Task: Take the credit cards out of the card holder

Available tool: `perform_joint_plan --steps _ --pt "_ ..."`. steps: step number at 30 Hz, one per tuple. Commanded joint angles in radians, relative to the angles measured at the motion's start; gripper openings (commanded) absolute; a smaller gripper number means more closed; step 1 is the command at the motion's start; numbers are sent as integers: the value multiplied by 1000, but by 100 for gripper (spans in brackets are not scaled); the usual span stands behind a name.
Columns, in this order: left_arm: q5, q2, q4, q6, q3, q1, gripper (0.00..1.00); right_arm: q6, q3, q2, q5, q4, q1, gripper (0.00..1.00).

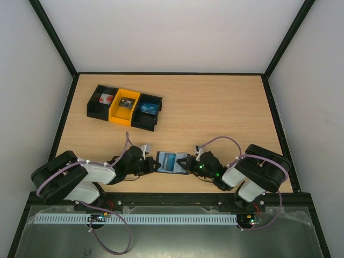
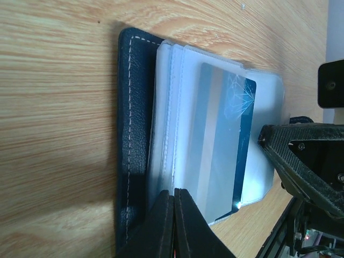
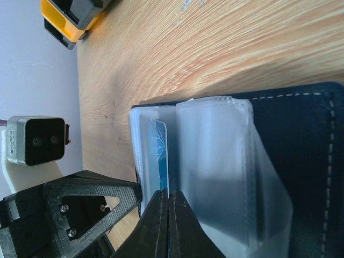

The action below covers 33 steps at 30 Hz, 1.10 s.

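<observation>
The card holder (image 1: pixel 163 163) lies open on the wooden table between my two grippers. Its black stitched cover (image 2: pixel 131 134) carries a fan of clear sleeves (image 2: pixel 172 107). A blue credit card (image 2: pixel 223 145) with a snowflake print sticks partly out of one sleeve toward the right. My left gripper (image 2: pixel 174 192) is shut, its tips set down on the sleeves near the spine; no sleeve shows between its fingers. My right gripper (image 3: pixel 168 192) is shut on the near edge of the credit card (image 3: pixel 161 156), beside a bulging sleeve (image 3: pixel 215 161). In the top view the left gripper (image 1: pixel 155 166) and right gripper (image 1: pixel 186 164) flank the holder.
Three joined bins stand at the back left: a black bin (image 1: pixel 102 102) with a red-and-white item, a yellow bin (image 1: pixel 124 105) and another black bin (image 1: pixel 148 112). Black frame rails border the table. The left arm's finger (image 3: pixel 80 209) sits close to the holder's left edge.
</observation>
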Motion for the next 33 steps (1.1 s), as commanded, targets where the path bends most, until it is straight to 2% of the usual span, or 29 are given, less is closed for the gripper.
perform_joint_plan --steps 1,5,13,24,28,33 --pt "-14 -3 -18 -21 -36 -4 3 -7 -11 -11 8 12 -4 2" --pt "-10 -8 -16 -21 -36 -3 3 -17 0 -8 -11 8 -3 2" --pt "0 -1 -5 -19 -33 -3 3 -41 69 60 -63 -39 -3 15" --pt "-1 0 -5 -19 -35 -4 3 -5 59 139 -55 38 -2 19" --pt "-2 -2 -6 -21 -39 -3 3 -12 63 151 -55 45 -2 18" --pt "-3 -12 -5 -24 -43 -4 3 -3 65 184 -69 101 -2 11"
